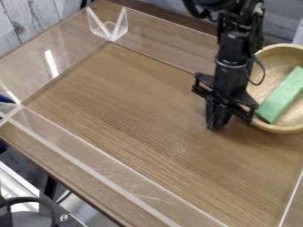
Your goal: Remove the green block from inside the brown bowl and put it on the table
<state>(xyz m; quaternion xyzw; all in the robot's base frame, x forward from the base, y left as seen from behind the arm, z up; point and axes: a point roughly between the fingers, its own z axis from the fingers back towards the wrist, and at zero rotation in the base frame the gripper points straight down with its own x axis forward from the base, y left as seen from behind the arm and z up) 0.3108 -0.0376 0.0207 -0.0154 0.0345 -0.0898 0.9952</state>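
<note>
One black robot arm, ending in one gripper (214,122), reaches in from about one o'clock over one wood-grain table (130,124). One round tan wooden bowl (260,121) sits at three o'clock, cut off by the right edge of the view, with one green block (282,95) inside it. One coil of black cable (27,202) lies in the corner between seven and eight o'clock.

The block (281,96) is light mint green; the bowl (270,126) is pale tan, lighter and creamier inside; the tabletop (130,124) is warm brown with a fine wood-grain pattern; the arm (236,53) is black, with greyish patches; the planks (32,16) at the upper left are grey.
</note>
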